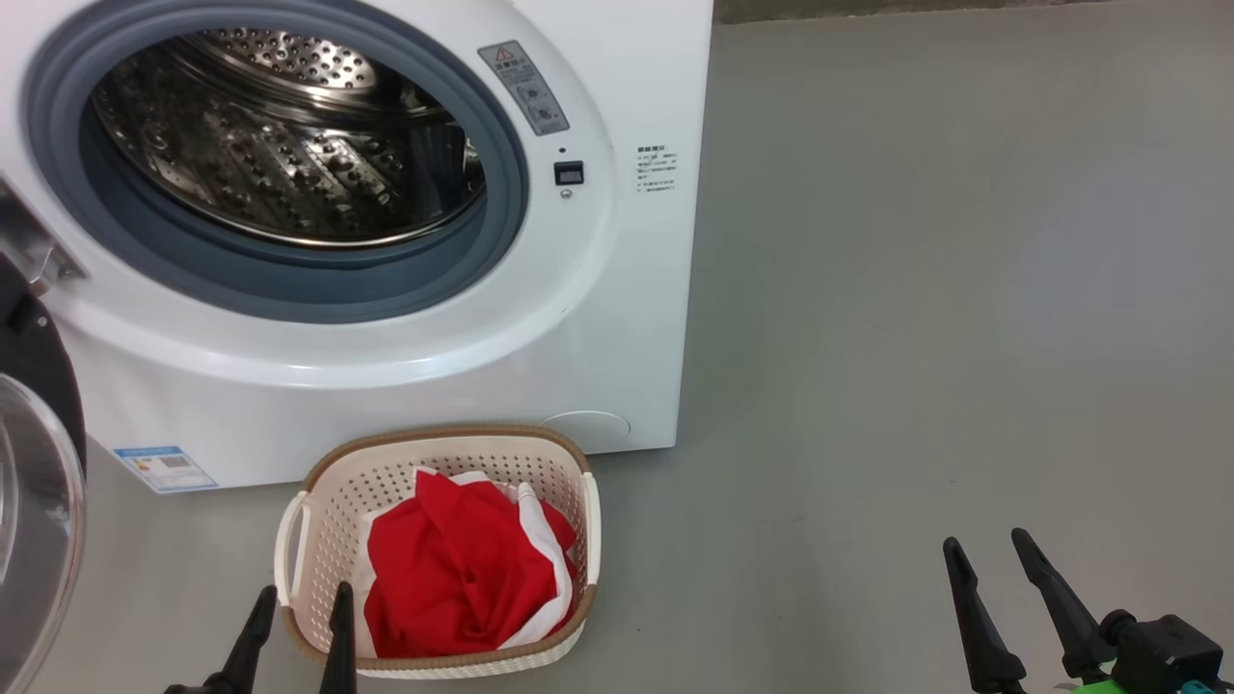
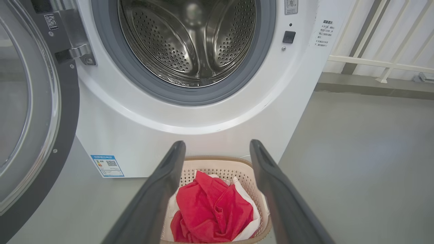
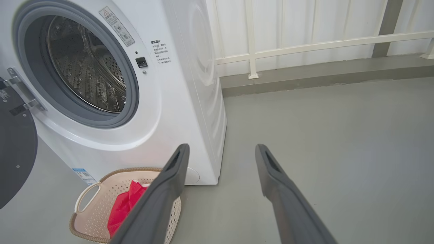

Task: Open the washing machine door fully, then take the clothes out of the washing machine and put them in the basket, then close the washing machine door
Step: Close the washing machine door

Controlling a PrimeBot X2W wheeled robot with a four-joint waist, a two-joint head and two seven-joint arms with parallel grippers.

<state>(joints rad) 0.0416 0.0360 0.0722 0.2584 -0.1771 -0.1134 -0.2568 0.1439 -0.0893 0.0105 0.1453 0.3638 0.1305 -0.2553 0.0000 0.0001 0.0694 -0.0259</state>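
The white washing machine [image 1: 540,318] stands with its door [image 1: 34,501] swung wide to the left; its steel drum [image 1: 289,135] looks bare inside. On the floor in front sits the cream basket [image 1: 318,482] holding the red and white clothes [image 1: 463,569]. My left gripper [image 1: 301,600] is open just at the basket's near left corner, nothing between its fingers. My right gripper [image 1: 983,542] is open over the floor, well right of the basket. In the left wrist view the left gripper [image 2: 217,145] frames the basket [image 2: 220,164] and clothes [image 2: 213,210].
Grey floor [image 1: 964,289] spreads to the right of the machine. A white railing [image 3: 305,45] and a low kerb run along the back wall. The open door [image 2: 30,112] juts out on the left beside the basket.
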